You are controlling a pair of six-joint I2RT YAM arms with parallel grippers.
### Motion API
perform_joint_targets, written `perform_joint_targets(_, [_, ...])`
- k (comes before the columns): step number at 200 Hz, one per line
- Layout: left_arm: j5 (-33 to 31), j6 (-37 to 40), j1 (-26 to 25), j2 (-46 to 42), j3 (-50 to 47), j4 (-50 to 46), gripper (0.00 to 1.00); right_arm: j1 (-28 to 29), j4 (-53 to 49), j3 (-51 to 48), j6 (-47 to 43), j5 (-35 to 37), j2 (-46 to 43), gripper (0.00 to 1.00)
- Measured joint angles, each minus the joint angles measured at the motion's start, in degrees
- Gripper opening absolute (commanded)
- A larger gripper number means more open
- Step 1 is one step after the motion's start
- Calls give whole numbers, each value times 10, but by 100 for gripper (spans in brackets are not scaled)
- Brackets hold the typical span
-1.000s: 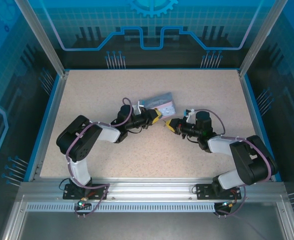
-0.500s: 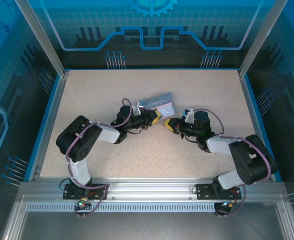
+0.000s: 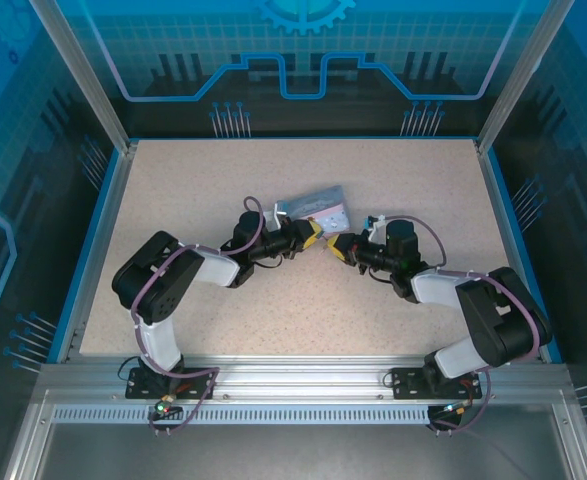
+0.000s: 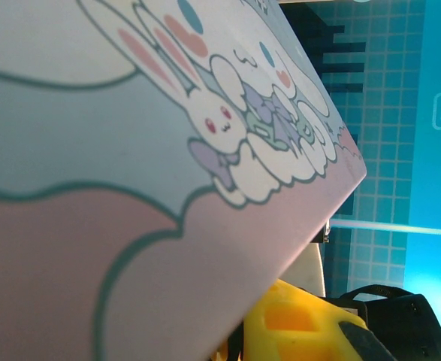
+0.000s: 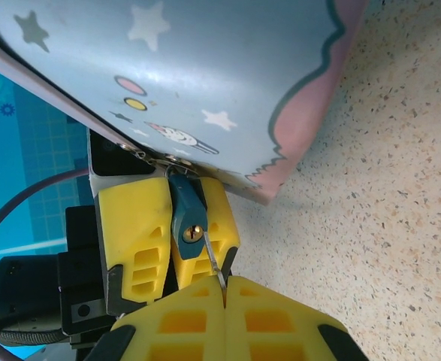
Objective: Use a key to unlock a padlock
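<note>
Padlock (image 5: pixel 184 210) hangs at the cartoon tin's (image 5: pixel 205 75) hasp edge, with the left gripper (image 5: pixel 176 252) clamped on its body. Right gripper (image 5: pixel 225 301) is closed on the key (image 5: pixel 212 268), tip beside the keyhole. I judge the lock tiny, rigid, slick and free-swinging, so grip its flat sides.

From above and behind the arm bases (image 3: pixel 168 378), looks down from far on the whole bench (image 3: pixel 223 290). From the left wrist, sits pressed close against the cartoon tin (image 4: pixel 130 188), facing the blue wall (image 4: pixel 385 150). From the right wrist, faces from very near the padlock (image 5: pixel 182 204), the key (image 5: pixel 214 267) and the left end effector (image 5: pixel 173 256). Shares the tin across all three.
</note>
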Motion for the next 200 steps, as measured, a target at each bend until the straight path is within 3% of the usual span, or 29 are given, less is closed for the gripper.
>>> perform_joint_targets(200, [-6, -4, 0, 0, -3, 7, 0, 4, -2, 11, 0, 4, 5, 0])
